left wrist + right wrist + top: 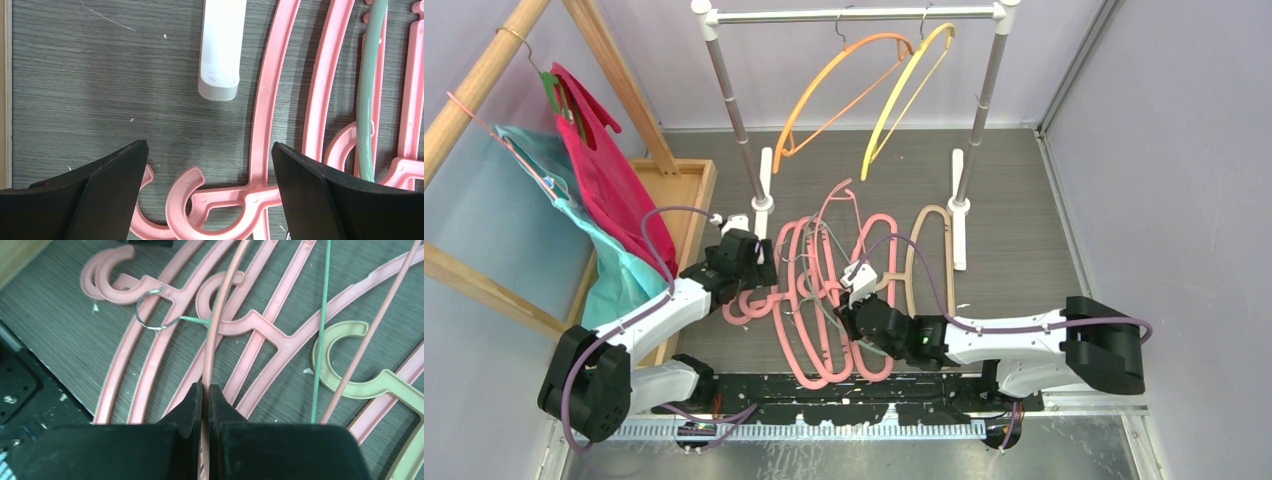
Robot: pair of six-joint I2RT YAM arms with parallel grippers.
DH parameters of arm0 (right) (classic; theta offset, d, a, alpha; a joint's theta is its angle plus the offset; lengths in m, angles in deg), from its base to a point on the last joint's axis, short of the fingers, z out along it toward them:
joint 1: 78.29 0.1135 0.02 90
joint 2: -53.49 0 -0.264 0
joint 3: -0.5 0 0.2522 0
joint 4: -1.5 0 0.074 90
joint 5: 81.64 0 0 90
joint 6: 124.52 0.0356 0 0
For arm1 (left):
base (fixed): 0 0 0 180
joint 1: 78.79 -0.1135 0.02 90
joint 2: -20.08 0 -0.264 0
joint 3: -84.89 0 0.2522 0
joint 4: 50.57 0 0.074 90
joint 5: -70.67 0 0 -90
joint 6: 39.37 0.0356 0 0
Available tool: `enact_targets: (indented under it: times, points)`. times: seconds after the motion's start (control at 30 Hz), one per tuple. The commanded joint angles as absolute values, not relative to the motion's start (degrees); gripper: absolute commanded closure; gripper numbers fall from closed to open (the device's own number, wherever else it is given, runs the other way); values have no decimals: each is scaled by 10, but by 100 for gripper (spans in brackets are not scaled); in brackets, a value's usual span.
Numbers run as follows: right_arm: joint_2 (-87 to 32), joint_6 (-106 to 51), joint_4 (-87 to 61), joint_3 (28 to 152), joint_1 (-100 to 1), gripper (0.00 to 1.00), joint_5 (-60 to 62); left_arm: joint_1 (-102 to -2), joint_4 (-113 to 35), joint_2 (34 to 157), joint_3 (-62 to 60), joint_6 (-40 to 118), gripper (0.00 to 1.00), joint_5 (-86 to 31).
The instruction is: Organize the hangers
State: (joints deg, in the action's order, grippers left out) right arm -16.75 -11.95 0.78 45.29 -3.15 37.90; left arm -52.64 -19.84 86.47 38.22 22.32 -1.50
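right gripper point(205, 387) is clenched on a thin pink hanger point(212, 325) in the pile at the table's point(1024, 200) near middle. lift slowly so the crossing green hanger point(322, 315) slides off. right arm reaches in low from the right edge. left gripper point(210, 146) hangs spread over pink hooks point(173, 197).

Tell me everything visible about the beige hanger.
The beige hanger is thick, smooth and plastic-looking, moulded in one piece with an open C-shaped hook. It lies flat on the grey wood-grain table, to the right of the pink hangers and close beside the rack's right foot. A thin pink rod crosses over its hook.
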Motion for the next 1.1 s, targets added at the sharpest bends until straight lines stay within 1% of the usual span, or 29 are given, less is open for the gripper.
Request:
enact_targets:
  times: [0.0, 0.1, 0.27, 0.37, 0.57, 0.73, 0.97, 1.07]
  points:
    - [-203, -122, 16, 457, -35, 99, 403, -524, -216, 856, 381, 215, 2, -5]
    - [-211, -113, 20, 453, -36, 99, 402, -524, -216, 852, 380, 215, 2, -5]
    - [-165, -110, 15, 459, -36, 99, 389, -525, -216, 853, 378, 217, 2, -4]
    - [-109, -109, -12, 467, -36, 99, 397, -524, -214, 855, 376, 217, 2, -4]
    - [70, -106, -113, 474, -38, 99, 460, -524, -213, 851, 374, 218, 2, -5]
    - [178, -92, -178, 474, -39, 99, 487, -524, -216, 863, 365, 217, 2, -10]
    - [243, -102, -237, 497, -40, 99, 550, -524, -195, 887, 341, 226, 2, 2]
    - [260, -113, -255, 516, -40, 99, 550, -524, -200, 886, 346, 227, 2, -1]
